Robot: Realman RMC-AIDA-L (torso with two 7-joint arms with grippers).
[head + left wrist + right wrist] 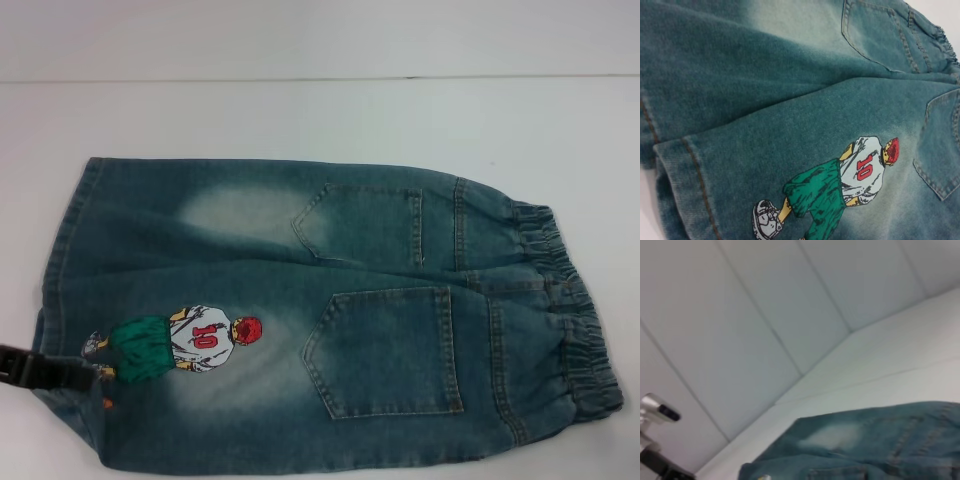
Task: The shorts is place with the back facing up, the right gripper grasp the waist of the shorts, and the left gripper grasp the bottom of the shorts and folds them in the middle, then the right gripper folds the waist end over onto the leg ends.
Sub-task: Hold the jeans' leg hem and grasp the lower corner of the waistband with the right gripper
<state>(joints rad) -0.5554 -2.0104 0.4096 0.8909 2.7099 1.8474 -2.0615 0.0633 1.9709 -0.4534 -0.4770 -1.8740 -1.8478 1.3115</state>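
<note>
The left gripper (45,368) comes in low from the robot's left, its black tip at the near leg hem of the shorts (330,320), just beside the embroidered figure (175,345). Whether its fingers are parted or pinched on the denim cannot be told; only a dark stub shows in the head view. Its reach suits the task, since the hem is the end it must lift to fold the garment along the middle.

The shorts lie flat on the white table (320,110), back side up, the legs toward the robot's left and the waist end (570,300) toward its right. Laid this way, each end falls to the arm that is meant to take it. The near pocket (390,350) sits next to the figure, the far pocket (365,225) beyond it, and both lie smooth. The left wrist camera looks closely down on the hem (690,185), whose stitched edge curls up a little off the table, which may give the fingers something to catch.

The right gripper appears in no view, so its state is unknown. Its wrist camera looks across the far part of the shorts toward the wall (765,315), which suggests that the arm is held off to the waist side. The fold is not yet begun.
</note>
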